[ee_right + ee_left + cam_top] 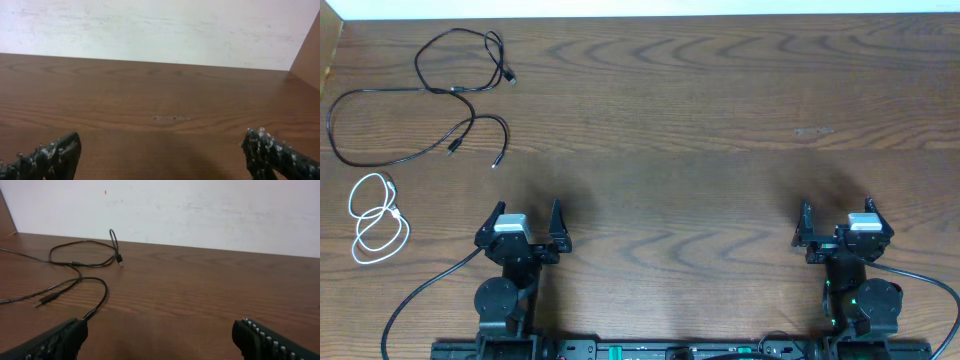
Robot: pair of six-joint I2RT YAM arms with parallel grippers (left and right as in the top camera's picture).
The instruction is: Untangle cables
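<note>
Two grippers, both mine, sit well above the bench (pixel 700 120). The left gripper (pixel 528 209) and the right gripper (pixel 838 209) each have their jaws spread wide and hold nothing. From each wrist the fingers (pixel 60 341) show as dark, ridged pads at the lower corners of the view, with bare board between them.

The bench is smooth brown wood with a long wavy grain. A small pale scuff (pixel 171 118) lies straight ahead of my right gripper.

The black cables (pixel 453 91) lie ahead and to the left of my left gripper, well apart from it. They are thin, matt cords in loose crossing loops, each ending in a small plug. From the left wrist they curve across the board (pixel 75 264), and one plug end lies just beyond my left finger.

The white cable (pixel 395 213) lies directly to the left of my left gripper, near it, coiled in two or three soft round loops.

Ahead of both grippers the bench ends at a pale, flat wall (pixel 200 210). A wooden side panel (pixel 306 50) rises to the far right of my right gripper. Between and ahead of the grippers the board is open.
</note>
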